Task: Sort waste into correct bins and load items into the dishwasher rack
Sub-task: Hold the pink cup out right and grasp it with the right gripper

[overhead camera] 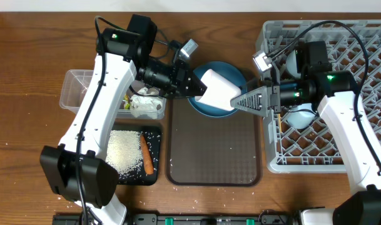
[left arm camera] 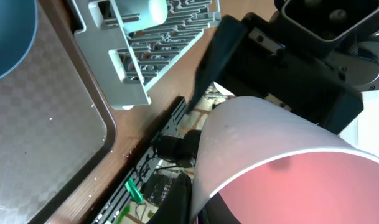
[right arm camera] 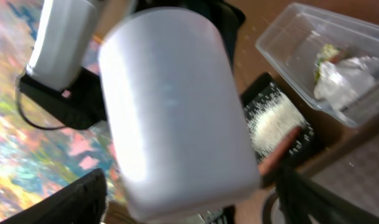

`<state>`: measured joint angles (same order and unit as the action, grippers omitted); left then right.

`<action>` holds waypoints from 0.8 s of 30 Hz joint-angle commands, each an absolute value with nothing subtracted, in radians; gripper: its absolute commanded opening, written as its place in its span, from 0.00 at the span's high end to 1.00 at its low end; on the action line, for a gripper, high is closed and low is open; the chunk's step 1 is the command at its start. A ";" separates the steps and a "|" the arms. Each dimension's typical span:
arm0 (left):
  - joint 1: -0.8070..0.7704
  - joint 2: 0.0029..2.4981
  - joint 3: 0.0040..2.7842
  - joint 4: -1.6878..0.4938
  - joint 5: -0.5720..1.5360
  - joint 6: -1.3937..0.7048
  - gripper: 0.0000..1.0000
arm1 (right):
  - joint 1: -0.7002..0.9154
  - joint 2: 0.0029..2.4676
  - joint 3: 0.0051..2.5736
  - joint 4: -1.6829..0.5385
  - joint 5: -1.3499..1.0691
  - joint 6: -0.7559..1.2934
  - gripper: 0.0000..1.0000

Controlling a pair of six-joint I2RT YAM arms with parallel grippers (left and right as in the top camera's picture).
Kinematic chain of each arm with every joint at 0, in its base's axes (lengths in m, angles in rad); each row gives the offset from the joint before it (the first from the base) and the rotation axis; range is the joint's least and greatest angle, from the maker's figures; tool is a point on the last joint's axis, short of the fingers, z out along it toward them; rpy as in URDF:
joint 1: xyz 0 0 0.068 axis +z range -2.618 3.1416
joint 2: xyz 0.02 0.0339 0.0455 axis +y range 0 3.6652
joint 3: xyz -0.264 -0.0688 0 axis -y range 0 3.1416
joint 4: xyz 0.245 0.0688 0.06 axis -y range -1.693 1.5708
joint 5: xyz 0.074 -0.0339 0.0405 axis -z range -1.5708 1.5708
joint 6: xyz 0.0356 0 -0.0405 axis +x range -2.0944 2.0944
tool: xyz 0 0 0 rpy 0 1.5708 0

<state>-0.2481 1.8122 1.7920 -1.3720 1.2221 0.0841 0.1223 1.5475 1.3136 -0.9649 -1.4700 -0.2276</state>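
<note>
The left gripper is clamped on the pale pink cup. In its wrist view the cup fills the lower right of the frame, open mouth toward the camera, with a dark finger running along its upper side and another at its lower left edge.

The right gripper points toward the left of the overhead frame at the same cup, with its jaws apart. In the right wrist view the black fingertips sit at the two lower corners and the cup stands large between and just ahead of them. Whether either tip touches the cup cannot be told.

In the overhead view the cup lies tilted, over the dark blue plate. The plate rests at the top edge of the brown serving tray, which sits in the lower middle of the frame.

At the right side of the frame the grey dishwasher rack lies under the right arm. Two pale rounded pieces sit in it, partly hidden by the arm.

To the left of the serving tray is the clear tub, which holds the crumpled white paper and the green-yellow wrapper. Below it in the frame, the black tray carries a patch of white rice with the orange carrot beside it. A few loose grains dot the wooden table near that tray.
</note>
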 commanded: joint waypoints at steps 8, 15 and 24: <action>-0.249 1.817 1.795 -1.368 1.212 0.105 0.94 | 0.166 1.552 1.312 -0.957 -1.554 -0.241 0.19; -0.249 1.817 1.795 -1.367 1.212 0.105 0.94 | 0.204 1.552 1.312 -0.957 -1.488 -0.241 0.22; -0.249 1.817 1.795 -1.368 1.211 0.105 0.94 | 0.197 1.552 1.312 -0.910 -1.493 -0.241 0.36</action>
<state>-0.2493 1.8122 1.7920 -1.3705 1.2251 0.0868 0.1913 1.5475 1.3132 -0.9195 -1.4399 -0.2272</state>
